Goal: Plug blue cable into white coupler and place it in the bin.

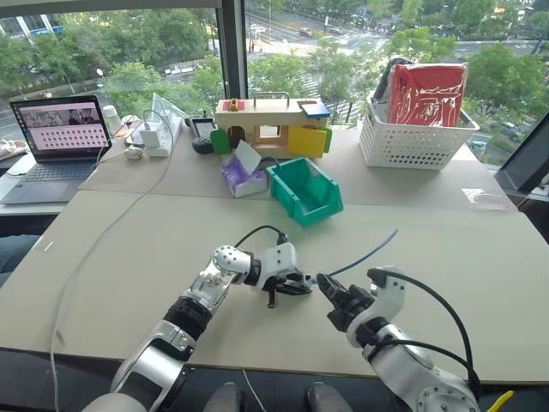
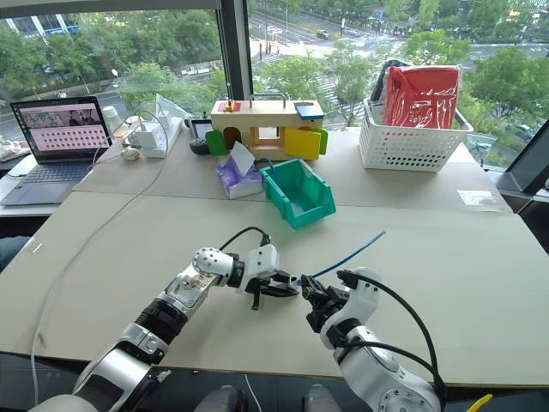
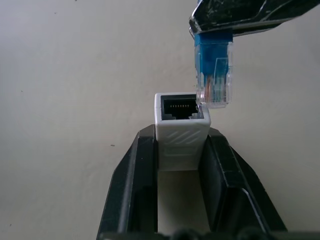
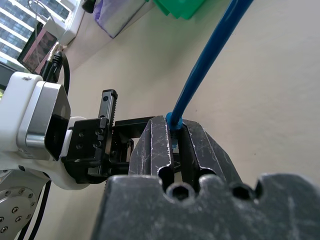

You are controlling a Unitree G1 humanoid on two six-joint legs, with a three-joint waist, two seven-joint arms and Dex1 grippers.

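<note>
My left gripper (image 1: 298, 284) is shut on the white coupler (image 3: 181, 131), a small white block whose dark port faces away from the wrist. My right gripper (image 4: 175, 126) is shut on the blue cable (image 4: 205, 60) just behind its plug. The clear plug (image 3: 215, 82) hangs close to the coupler's port, off to one corner and not inside it. Both grippers meet tip to tip above the near middle of the table. The rest of the blue cable (image 1: 367, 253) trails away to the far right. The teal bin (image 1: 304, 193) stands farther back near the table's middle.
A white lattice basket (image 1: 413, 142) with a red bag stands at the back right. A wooden toy house (image 1: 270, 124) is behind the bin, and a purple tissue pack (image 1: 243, 177) is just left of the bin. A laptop (image 1: 60, 137) sits at the far left, and a long white cord (image 1: 107, 227) runs down the left side.
</note>
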